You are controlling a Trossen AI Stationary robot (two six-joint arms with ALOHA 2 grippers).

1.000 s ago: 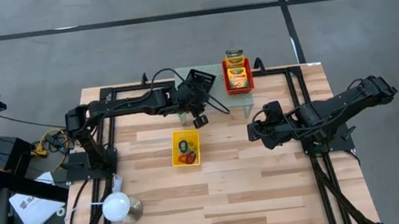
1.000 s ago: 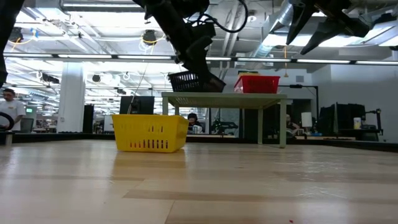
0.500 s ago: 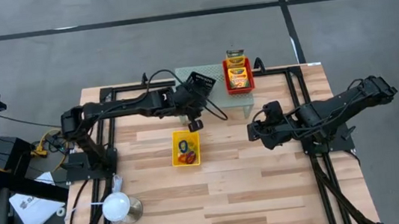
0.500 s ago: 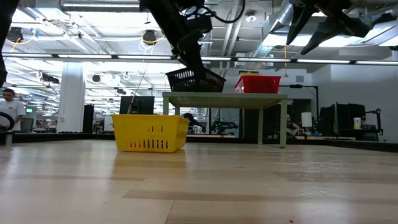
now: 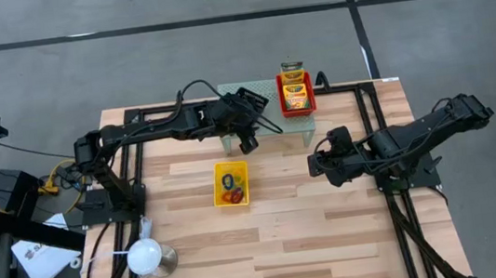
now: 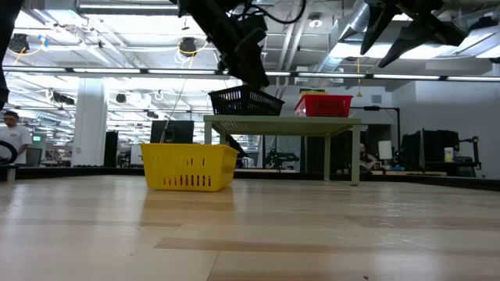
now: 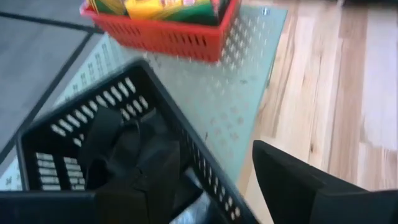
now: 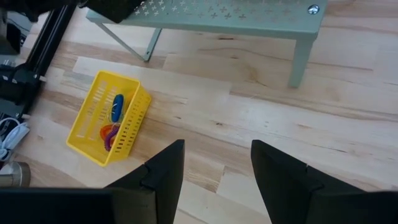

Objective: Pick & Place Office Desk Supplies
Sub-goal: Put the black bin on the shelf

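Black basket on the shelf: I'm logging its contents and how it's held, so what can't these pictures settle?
- Contents of the black basket: the left wrist view shows only a dark, blurred shape inside.
- Grip: the left tool hangs by the basket's rim, but whether it touches is hidden by the arm in the high view.
- Items in the yellow basket: too small to name.

Both arms are matt black, built of slim jointed segments on black tube frames. A loose black cable loops over the left arm [image 5: 162, 123]. The right arm [image 5: 415, 129] ends in a tool [image 8: 214, 168] with two broad, flat dark fingers [image 8: 166, 169].
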